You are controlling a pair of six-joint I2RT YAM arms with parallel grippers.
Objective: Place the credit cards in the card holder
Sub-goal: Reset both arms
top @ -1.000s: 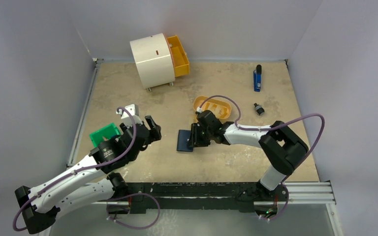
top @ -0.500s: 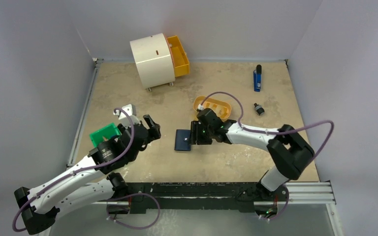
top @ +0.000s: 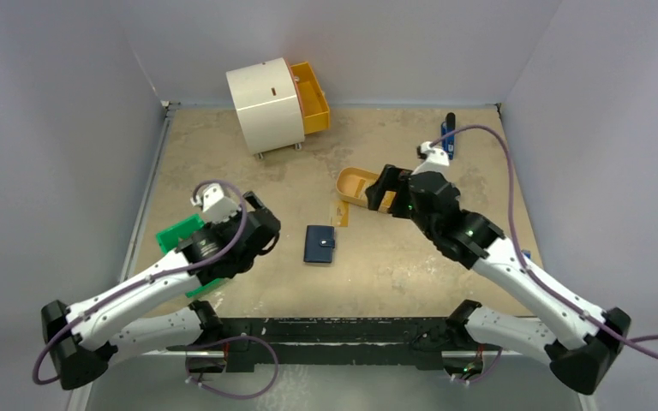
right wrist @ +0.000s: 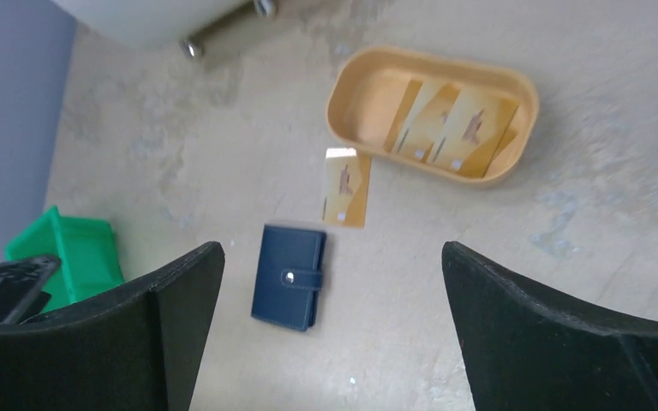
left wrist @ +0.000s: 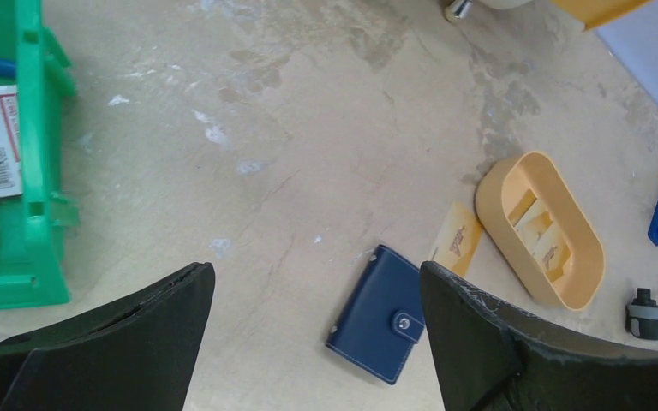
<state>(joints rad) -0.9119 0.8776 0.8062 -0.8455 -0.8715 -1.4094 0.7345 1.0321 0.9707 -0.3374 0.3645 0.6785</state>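
**Wallet shut, both arms hovering**

From above, the wallet [top: 320, 244] is lying snapped shut mid-counter [top: 206, 171], one loose card [top: 340, 214] between it and the tray [top: 343, 183]. Through the left wrist camera, the left fingers [left wrist: 137, 334] are standing spread and empty; unsnapping probably needs one arm pinning the wallet. Through the right, the right fingers [right wrist: 531, 342] are spread too, more cards [right wrist: 454, 128] lying in the tray, open room all round the wallet.

Navy wallet [top: 319, 245], tan-orange cards [right wrist: 347, 187] with pale marks, orange tray [right wrist: 337, 110], green box [left wrist: 27, 128], mottled beige table [top: 223, 163], cream drum [top: 266, 103] with orange drawer [top: 313, 96].
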